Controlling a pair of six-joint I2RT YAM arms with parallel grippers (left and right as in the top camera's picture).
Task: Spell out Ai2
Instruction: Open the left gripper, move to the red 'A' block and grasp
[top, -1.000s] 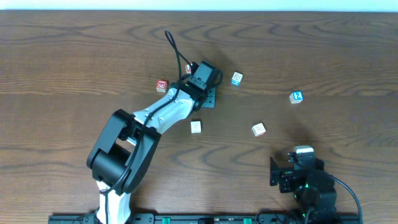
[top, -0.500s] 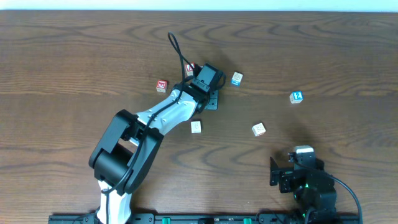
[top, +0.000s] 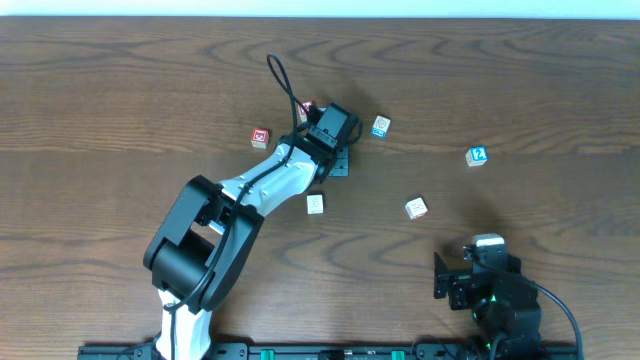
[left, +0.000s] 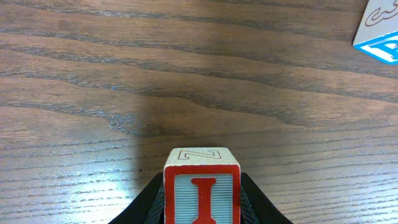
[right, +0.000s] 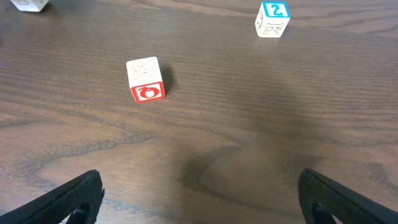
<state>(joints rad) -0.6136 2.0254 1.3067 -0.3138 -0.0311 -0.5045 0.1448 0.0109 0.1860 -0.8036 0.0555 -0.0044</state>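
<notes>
I hold the red-lettered wooden I block (left: 201, 186) clamped in my left gripper (left: 201, 208), upper centre of the overhead frame. A careless swing could clip the blue-edged wooden block (top: 381, 126) just right. My right gripper (right: 202, 199) sits lower right, fingers apart.

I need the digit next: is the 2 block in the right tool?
No, the 2 block sits apart, well ahead of the right tool, which is open and empty.
</notes>
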